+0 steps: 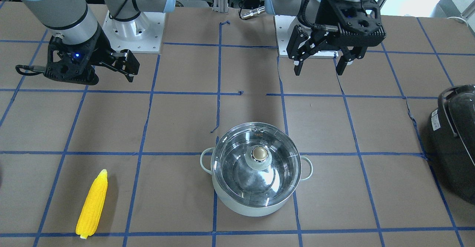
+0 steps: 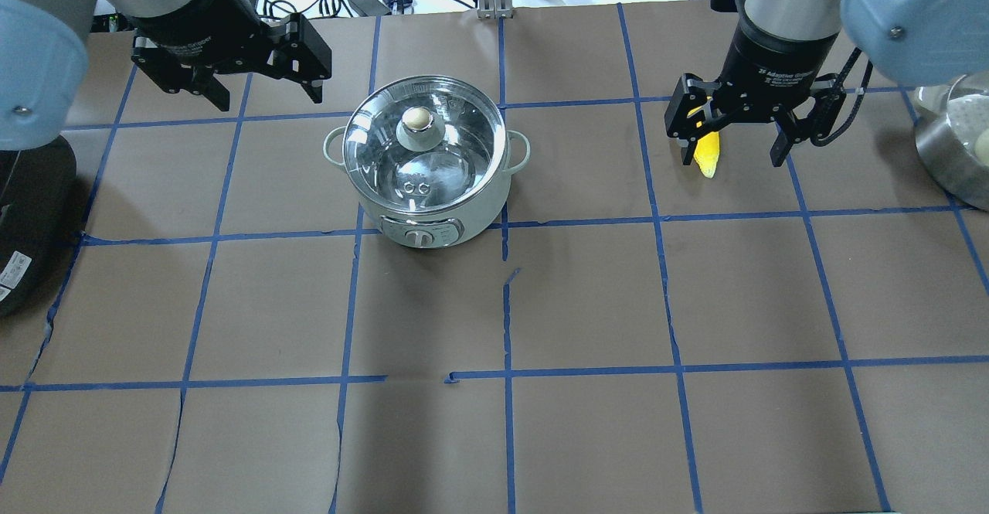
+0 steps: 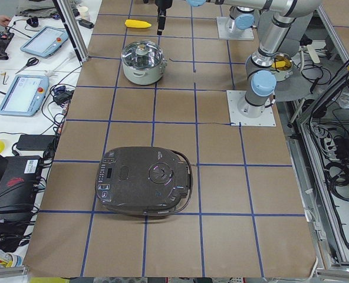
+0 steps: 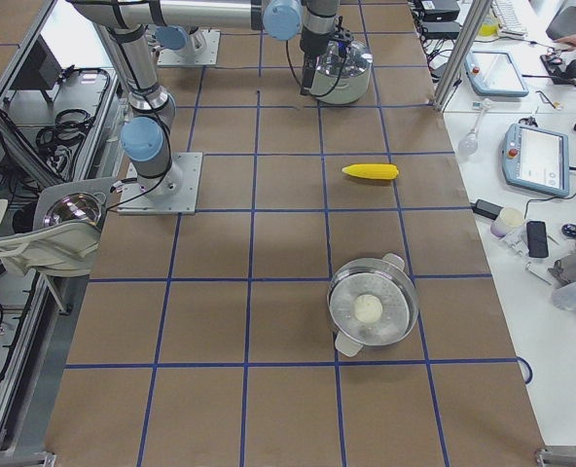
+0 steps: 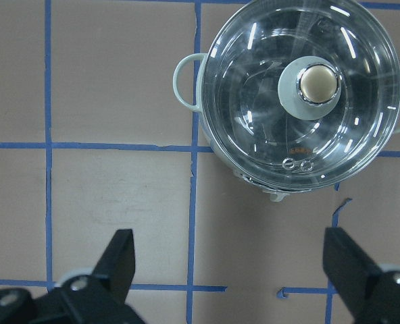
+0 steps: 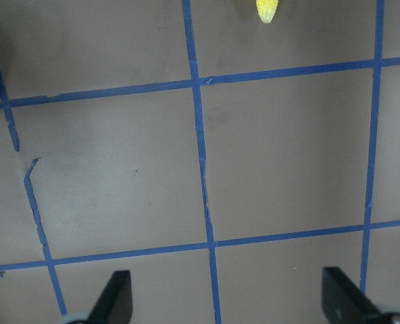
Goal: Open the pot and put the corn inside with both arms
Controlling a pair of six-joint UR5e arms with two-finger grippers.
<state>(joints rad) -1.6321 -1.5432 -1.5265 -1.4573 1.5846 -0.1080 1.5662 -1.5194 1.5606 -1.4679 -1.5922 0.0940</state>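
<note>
Behind right end effector (image 2: 730, 160), just a tip of corn (image 2: 708, 160)

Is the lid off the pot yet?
No, the glass lid sits flat on the pot, covering its whole rim.

1. The pot (image 1: 256, 202) is round and pale mint-white. It stands upright on the table (image 1: 178, 120), left of centre and toward the far side as seen from behind the robot. A small loop handle sticks out on each side, and a dial (image 2: 418, 236) faces the robot.
2. Its clear glass lid (image 1: 237, 165) sits closed on the rim, showing the shiny steel inside. A brass-topped knob (image 1: 260, 153) rises from the middle.
3. The corn (image 1: 92, 204) is a bright yellow, kernel-textured toy cob. It lies flat on the table, well to the right of the pot, with its tapered tip toward the robot.
4. The left gripper (image 2: 270, 100) hangs above the table just left of the pot, and the right gripper (image 2: 730, 160) hangs near the corn. Both have their fingers spread wide and hold nothing.
</note>
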